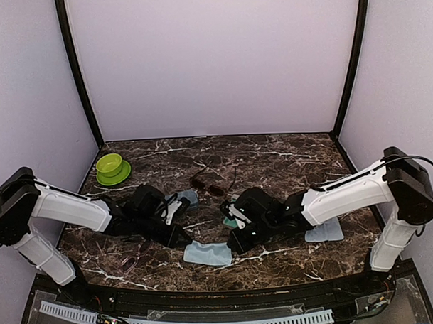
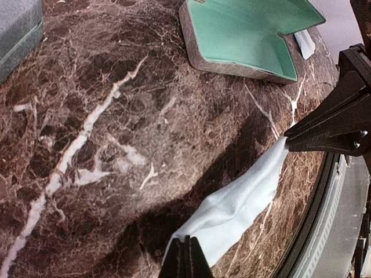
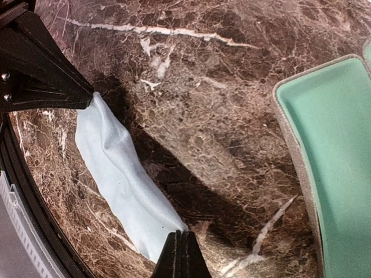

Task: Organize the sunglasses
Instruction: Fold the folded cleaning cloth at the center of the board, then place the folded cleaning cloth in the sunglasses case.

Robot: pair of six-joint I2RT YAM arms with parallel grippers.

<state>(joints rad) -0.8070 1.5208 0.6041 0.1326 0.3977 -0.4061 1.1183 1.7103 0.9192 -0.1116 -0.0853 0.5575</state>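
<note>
Here, both jaws pinch one cloth (image 1: 207, 253); the sunglasses (image 1: 209, 185) slant far-left to near-right.

— How are the two arms posed?
— Both fold down from their bases at the outer sides and stretch inward, forearms low, wrists pointing at each other near the middle.
— The left gripper (image 1: 185, 240)?
— Jaws pressed together, pinching one end of the light-blue cloth (image 1: 207, 253).
— And the right gripper (image 1: 231, 245)?
— The same: jaws closed tight on the opposite end, tip facing the left one, the two near each other.
</note>
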